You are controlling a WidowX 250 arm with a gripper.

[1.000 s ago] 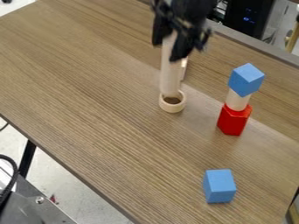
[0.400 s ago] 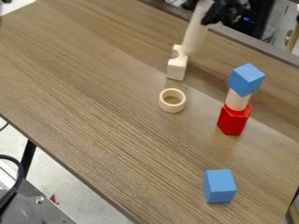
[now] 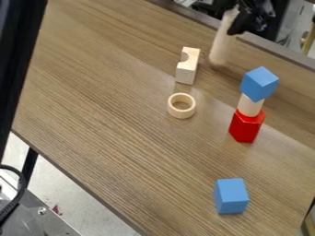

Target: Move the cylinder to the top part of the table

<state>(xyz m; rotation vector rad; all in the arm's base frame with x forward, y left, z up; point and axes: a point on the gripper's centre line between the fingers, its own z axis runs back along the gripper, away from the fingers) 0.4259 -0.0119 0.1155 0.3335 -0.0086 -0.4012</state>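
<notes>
Camera view: the gripper (image 3: 232, 19) is at the top, right of centre, closed in around the upper part of the pale cylinder (image 3: 222, 45), apparently gripping it, though the dark parts blend there. The cylinder is near the table's (image 3: 104, 133) far edge, leaning slightly, its top to the right of its lower end; contact between that end and the wood cannot be determined. The far edge slants down to the right behind it. The notched block (image 3: 186, 73) lies just left of the cylinder's lower end, with a narrow strip of wood between. The pale ring (image 3: 172, 109) sits below the block, apart from it. To the cylinder's lower right stands a stack: red block (image 3: 245, 127) at the base, short pale piece (image 3: 250, 106) on it, tilted blue cube (image 3: 259, 84) on top; a gap separates stack and cylinder. A second blue block (image 3: 231, 197) rests well apart, toward the bottom of the view. A broad stretch of wood runs between the ring and the table's lower-left edge. A black bar (image 3: 18, 50) crosses the view's upper-left side, well apart from the cylinder.
</notes>
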